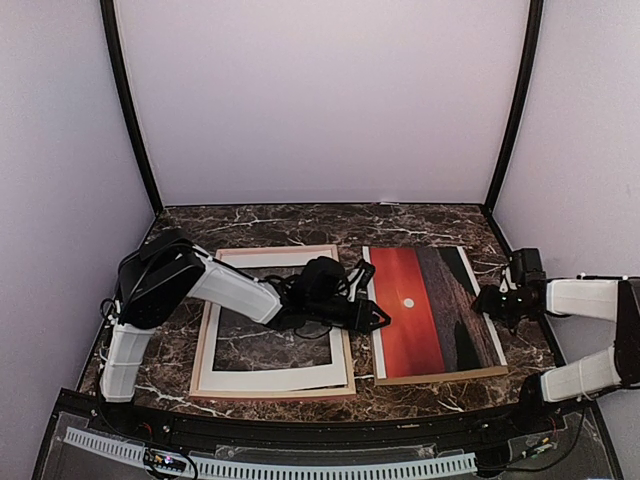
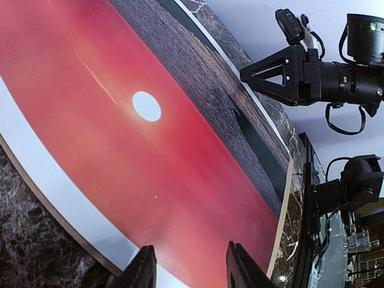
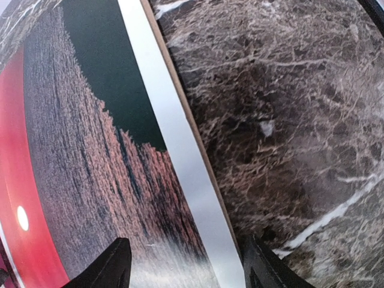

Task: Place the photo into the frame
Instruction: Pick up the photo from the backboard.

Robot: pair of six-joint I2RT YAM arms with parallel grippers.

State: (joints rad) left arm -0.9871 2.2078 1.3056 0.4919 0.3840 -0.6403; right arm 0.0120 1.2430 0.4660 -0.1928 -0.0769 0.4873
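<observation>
The photo [image 1: 430, 310], a sunset print with red sky and a white sun, lies flat at the right on a brown backing board [image 1: 440, 377]. The frame [image 1: 275, 249] lies flat to its left with a white mat board [image 1: 270, 378] inside it. My left gripper [image 1: 383, 318] reaches across the frame to the photo's left edge. In the left wrist view it [image 2: 191, 270] stands open above the red sky [image 2: 150, 168], holding nothing. My right gripper [image 1: 485, 300] is at the photo's right edge. In the right wrist view it [image 3: 189, 267] is open, and its jaws straddle the white border [image 3: 174, 144].
The dark marble table [image 1: 300, 222] carries everything. Black posts and pale walls close in the back and both sides. The left arm's body [image 1: 230, 285] lies over the frame and mat. A black rail [image 1: 300, 430] runs along the near edge.
</observation>
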